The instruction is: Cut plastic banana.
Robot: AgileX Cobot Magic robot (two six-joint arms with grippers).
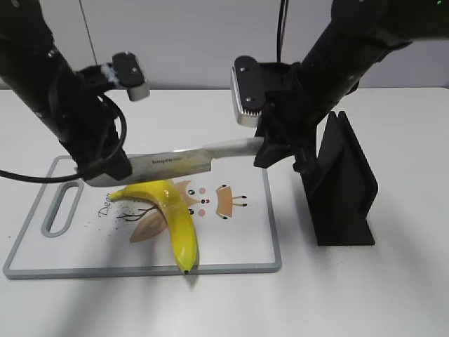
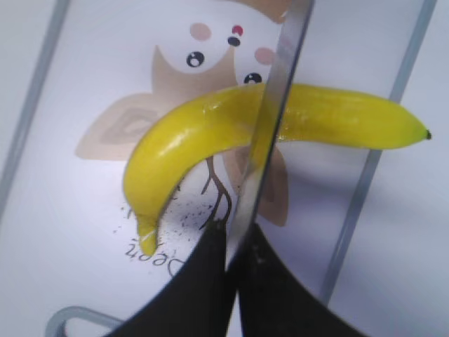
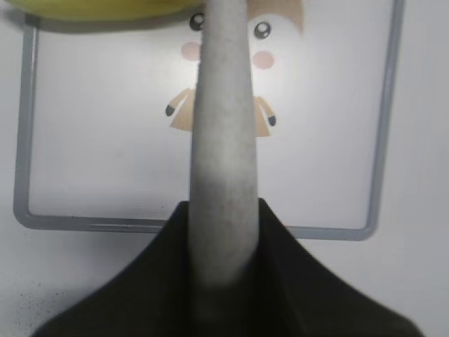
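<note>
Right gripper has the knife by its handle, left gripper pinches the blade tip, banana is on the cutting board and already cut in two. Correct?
Not quite: the plastic banana is still in one piece, as the left wrist view shows. The rest holds: the right gripper grips the knife by its handle, the left gripper pinches the blade's far end, and the banana lies on the cutting board.

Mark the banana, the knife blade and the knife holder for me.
plastic banana (image 1: 179, 225): exterior view, on its lower half.
knife blade (image 1: 175, 163): exterior view, on the flat mid-blade.
knife holder (image 1: 345, 184): exterior view, on its black side wall.
</note>
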